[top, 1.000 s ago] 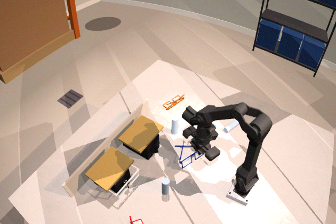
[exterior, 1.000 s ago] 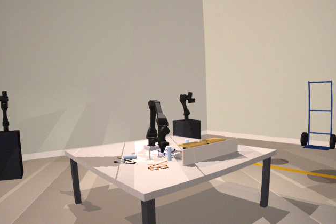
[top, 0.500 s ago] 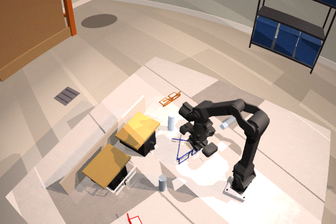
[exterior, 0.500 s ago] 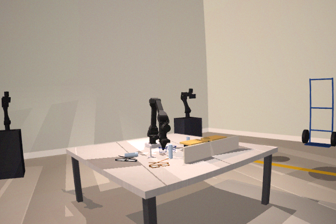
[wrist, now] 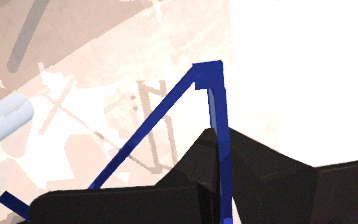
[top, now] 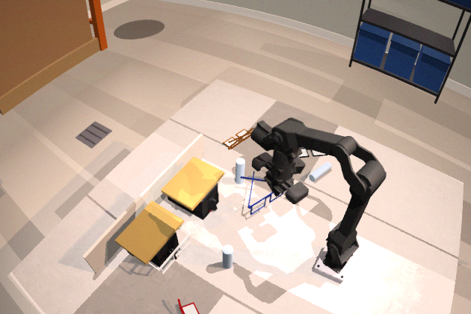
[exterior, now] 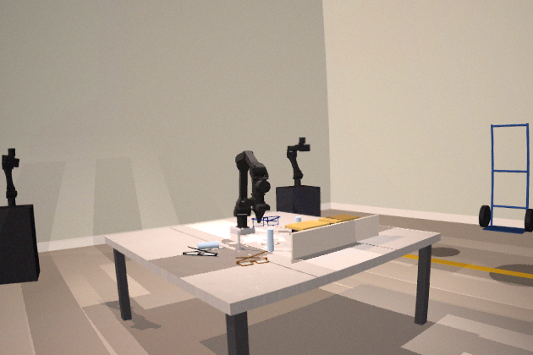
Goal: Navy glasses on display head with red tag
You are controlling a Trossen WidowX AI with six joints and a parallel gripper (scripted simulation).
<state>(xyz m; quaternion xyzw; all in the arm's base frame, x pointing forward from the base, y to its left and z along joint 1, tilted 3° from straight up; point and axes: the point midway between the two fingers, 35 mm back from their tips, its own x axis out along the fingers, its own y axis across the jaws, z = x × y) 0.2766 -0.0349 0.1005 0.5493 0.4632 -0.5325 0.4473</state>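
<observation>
The navy glasses (top: 250,192) (exterior: 268,218) (wrist: 214,80) are thin blue wire frames with both temples unfolded. My gripper (top: 279,191) (exterior: 259,220) (wrist: 216,136) is shut on their front frame and holds them just above the table, in the middle. In the wrist view one temple runs down to the left from the frame's corner. Two display heads stand to the left under yellow tops, one nearer the arm (top: 194,183) and one further along (top: 149,232). They show in the side view (exterior: 321,223) behind a board. I cannot make out the red tag.
A low board wall (top: 111,239) (exterior: 333,241) stands behind the heads. Light blue cylinders stand upright (top: 240,170) (top: 227,256), and another lies flat (top: 319,172). Brown glasses (top: 238,138) (exterior: 252,259), black glasses (exterior: 200,253) and red glasses (top: 188,308) lie on the table.
</observation>
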